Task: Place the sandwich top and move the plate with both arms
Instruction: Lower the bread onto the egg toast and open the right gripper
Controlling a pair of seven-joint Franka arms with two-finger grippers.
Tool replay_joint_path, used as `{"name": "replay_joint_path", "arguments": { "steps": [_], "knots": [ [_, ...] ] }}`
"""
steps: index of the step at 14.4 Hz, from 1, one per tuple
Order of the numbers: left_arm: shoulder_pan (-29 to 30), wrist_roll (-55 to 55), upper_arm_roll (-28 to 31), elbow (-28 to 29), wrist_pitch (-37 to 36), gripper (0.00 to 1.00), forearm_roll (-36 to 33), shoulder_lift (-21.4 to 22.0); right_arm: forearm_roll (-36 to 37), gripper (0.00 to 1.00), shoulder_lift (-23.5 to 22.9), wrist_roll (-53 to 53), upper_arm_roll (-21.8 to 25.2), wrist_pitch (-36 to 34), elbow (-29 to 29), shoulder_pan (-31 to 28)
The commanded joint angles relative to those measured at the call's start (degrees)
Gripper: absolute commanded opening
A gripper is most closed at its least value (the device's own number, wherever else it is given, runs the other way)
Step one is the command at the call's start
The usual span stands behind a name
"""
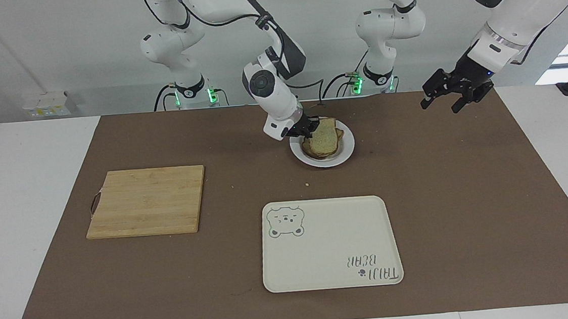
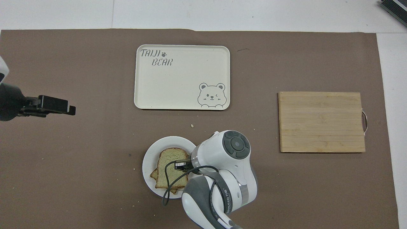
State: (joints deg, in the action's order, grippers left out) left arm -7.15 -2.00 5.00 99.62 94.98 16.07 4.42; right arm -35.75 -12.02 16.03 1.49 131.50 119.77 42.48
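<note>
The right pincer [image 1: 313, 126] is clamped on the bread slice [image 1: 324, 137], which lies tilted on the lower slice [image 1: 339, 134] on the plate [image 1: 346, 150], not yet released. The left pincer [image 1: 449, 97] hangs open over the mat [image 1: 469, 190] toward its own end of the desk, waiting. Judging from this, topping is nearly finished; moving the plate with both arms remains.

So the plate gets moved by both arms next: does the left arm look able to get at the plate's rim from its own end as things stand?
Probably yes. The left gripper, jaws open, hangs over bare mat toward its end of the table, and nothing lies between it and the plate. The right gripper holds the sandwich top from the plate's other edge.
</note>
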Motion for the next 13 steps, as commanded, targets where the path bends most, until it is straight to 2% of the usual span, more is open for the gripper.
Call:
{"name": "replay_joint_path", "arguments": {
  "steps": [1, 2, 3, 6, 8, 13],
  "knots": [
    [-0.1, 0.6, 0.2, 0.8, 0.3, 1.0, 0.0, 1.1, -1.7, 0.09, -0.1, -2.1, 0.2, 1.6, 0.9, 0.1],
    [-0.1, 0.6, 0.2, 0.8, 0.3, 1.0, 0.0, 1.1, -1.6, 0.46, -0.4, -2.4, 0.2, 1.7, 0.6, -0.2],
    [-0.1, 0.6, 0.2, 0.8, 0.3, 1.0, 0.0, 1.1, -0.4, 0.99, -0.5, -2.7, 0.3, 1.6, -0.1, -0.1],
    [-0.6, 0.7, -0.2, -1.7, 0.2, 1.0, 0.0, 1.3, 1.7, 1.0, 0.5, -3.0, 0.6, 0.8, -1.9, -1.7],
    [-0.1, 0.8, -0.2, -1.7, -0.7, 1.0, 0.0, 1.5, 6.6, 1.0, 2.3, -3.0, 1.0, 0.5, -2.0, -2.1],
    [-0.8, 0.2, -0.4, 2.4, 0.4, 1.0, 0.0, 2.4, 17.4, 1.0, 6.5, -2.8, 1.0, -5.1, -3.6, -7.8]
  ]
}}
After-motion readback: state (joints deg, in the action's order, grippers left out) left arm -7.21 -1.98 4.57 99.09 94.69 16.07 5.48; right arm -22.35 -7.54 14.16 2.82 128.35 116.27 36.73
